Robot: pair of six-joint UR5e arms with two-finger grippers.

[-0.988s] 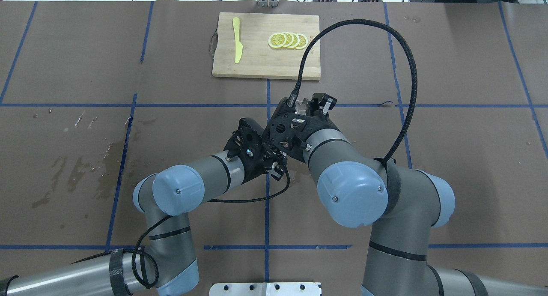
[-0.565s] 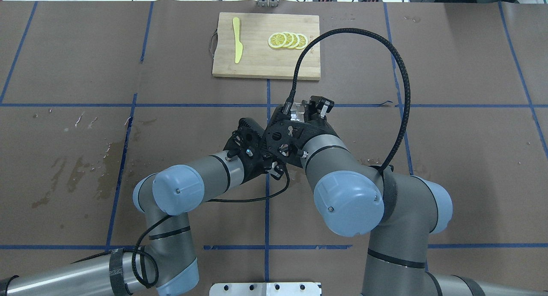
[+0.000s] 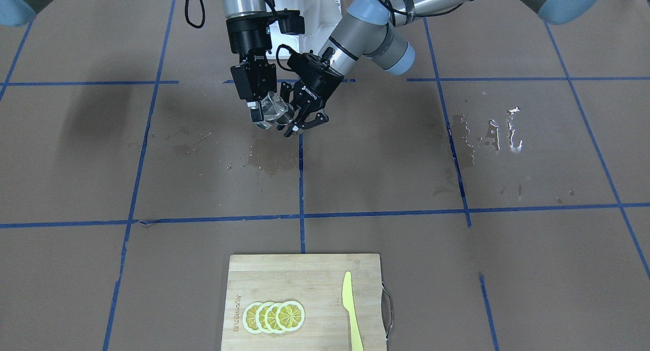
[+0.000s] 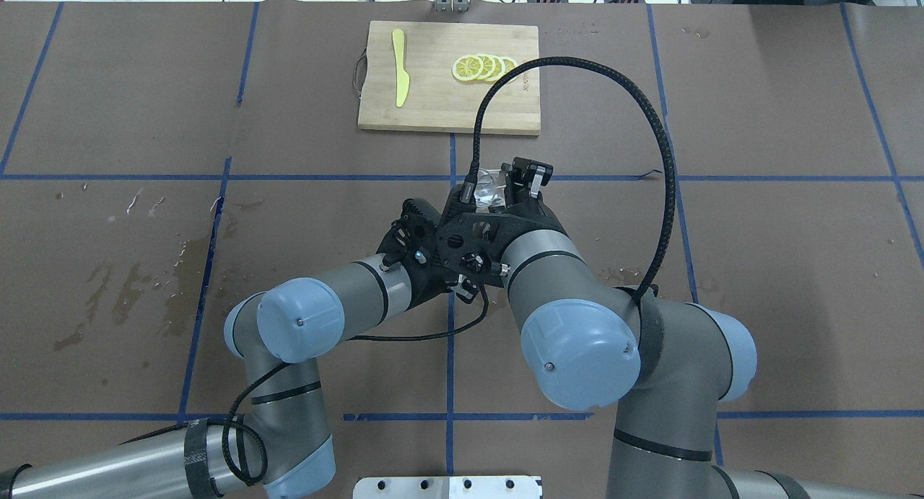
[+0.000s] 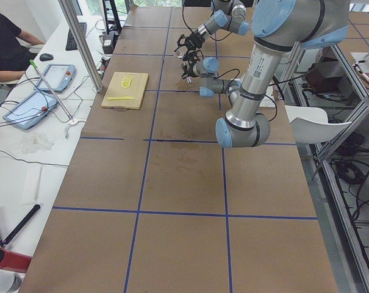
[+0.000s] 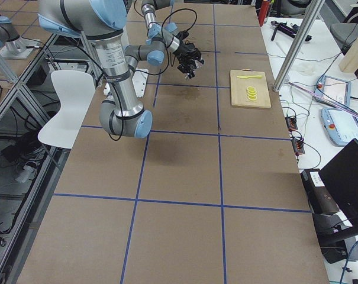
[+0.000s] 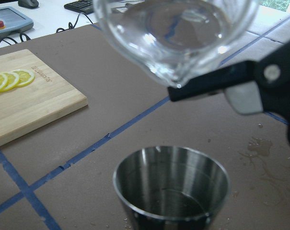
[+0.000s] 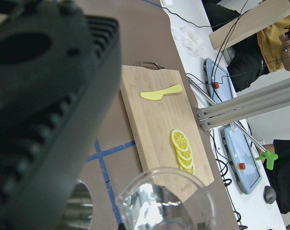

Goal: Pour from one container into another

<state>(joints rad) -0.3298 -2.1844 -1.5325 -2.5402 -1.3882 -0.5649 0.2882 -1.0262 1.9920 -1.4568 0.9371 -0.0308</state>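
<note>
My right gripper point(image 3: 262, 113) is shut on a clear glass cup point(image 3: 274, 110), held in the air and tipped toward the left arm. In the left wrist view that glass cup point(image 7: 176, 33) hangs with its rim tilted right above a metal cup point(image 7: 171, 188). The metal cup has a little liquid at its bottom. My left gripper point(image 3: 302, 120) is shut on it, though its fingers are hidden in the wrist view. From overhead, the right gripper point(image 4: 507, 184) and glass cup point(image 4: 491, 189) show, while the right wrist partly covers the left gripper. I see no stream of liquid.
A bamboo cutting board point(image 3: 315, 290) lies at the far side, with lemon slices point(image 3: 274, 316) and a yellow knife point(image 3: 350, 310) on it. Wet patches point(image 3: 269, 160) mark the brown paper under the cups, with more wet patches point(image 3: 492, 132) on the robot's left side.
The right wrist has turned, which brings the glass cup further over the left gripper. The left arm has stayed still.
</note>
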